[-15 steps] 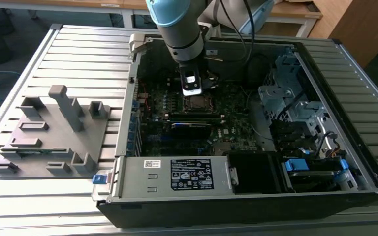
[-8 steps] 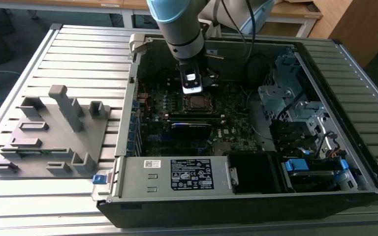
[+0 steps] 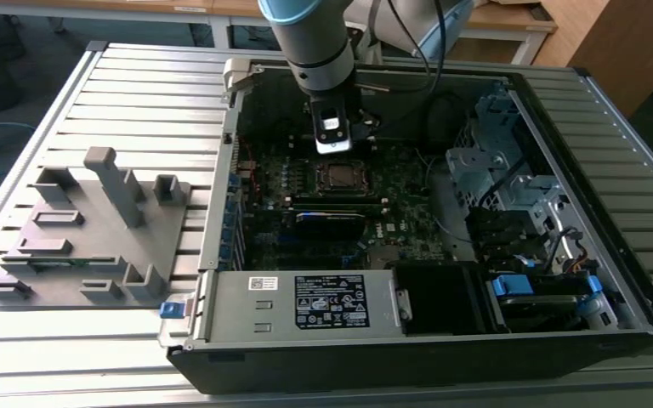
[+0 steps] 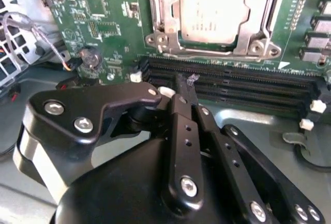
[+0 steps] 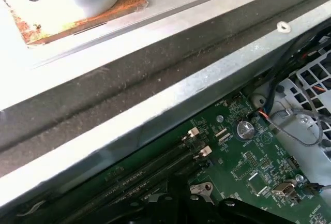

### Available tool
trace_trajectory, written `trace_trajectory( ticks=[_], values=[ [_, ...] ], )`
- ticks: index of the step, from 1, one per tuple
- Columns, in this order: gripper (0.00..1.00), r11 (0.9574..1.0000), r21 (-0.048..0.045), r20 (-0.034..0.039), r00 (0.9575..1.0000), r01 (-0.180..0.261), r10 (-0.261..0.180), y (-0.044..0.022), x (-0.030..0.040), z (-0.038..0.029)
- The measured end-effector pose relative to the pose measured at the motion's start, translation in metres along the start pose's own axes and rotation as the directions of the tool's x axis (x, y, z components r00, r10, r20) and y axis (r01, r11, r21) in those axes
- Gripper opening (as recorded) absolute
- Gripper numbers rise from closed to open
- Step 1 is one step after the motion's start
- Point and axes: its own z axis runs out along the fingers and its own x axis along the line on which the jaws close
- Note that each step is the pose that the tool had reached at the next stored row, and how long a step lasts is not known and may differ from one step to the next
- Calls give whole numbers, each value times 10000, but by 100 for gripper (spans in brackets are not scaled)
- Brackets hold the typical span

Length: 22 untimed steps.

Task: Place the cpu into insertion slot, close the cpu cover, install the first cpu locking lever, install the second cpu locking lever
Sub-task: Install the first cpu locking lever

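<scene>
The cpu (image 4: 212, 6), a silvery square, lies in the insertion slot (image 3: 319, 175) on the green motherboard. The cpu cover (image 4: 159, 14), a silvery frame, lies flat around it with the chip showing through its window. Thin metal locking levers (image 4: 271, 16) run along the cover's sides; I cannot tell whether they are latched. My gripper (image 4: 186, 85) hangs over the long black memory slots (image 4: 232, 79) just beside the socket, its black fingers (image 4: 181, 115) shut together with nothing between them. In the exterior view the gripper (image 3: 336, 150) is just behind the socket, inside the open computer case.
The case's metal wall (image 5: 170, 94) rises close behind the gripper. A coin battery (image 4: 90, 56) and loose wires (image 4: 31, 30) lie to one side. Drive cages (image 3: 508, 161) fill the exterior view's right of the case. A grey fixture (image 3: 88, 221) stands on the table at the exterior view's left.
</scene>
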Motion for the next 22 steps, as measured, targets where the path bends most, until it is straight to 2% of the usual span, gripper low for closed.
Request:
trace_trajectory(
  ticks=[4, 5, 8, 11, 15, 16, 20, 21, 22],
  values=[
    [11, 10000, 10, 5, 10000, 3, -3, 0, 0, 0],
    [11, 10000, 89, 46, 10000, 33, -34, 1, 1, 2],
    [11, 9984, 535, 271, 9994, 192, -206, 12, 12, 10],
    [11, 9945, 994, 477, 9981, 338, -387, 21, 19, 17],
    [11, 9857, 1613, 657, 9960, 497, -610, 29, 26, 24],
    [11, 9849, 1658, 666, 9958, 508, -625, 29, 26, 24],
    [11, 9846, 1671, 666, 9958, 510, -628, 29, 27, 24],
    [11, 9840, 1708, 606, 9963, 502, -614, 30, 26, 27],
    [11, 9823, 1808, 465, 9972, 491, -584, 31, 24, 28]
  ],
)
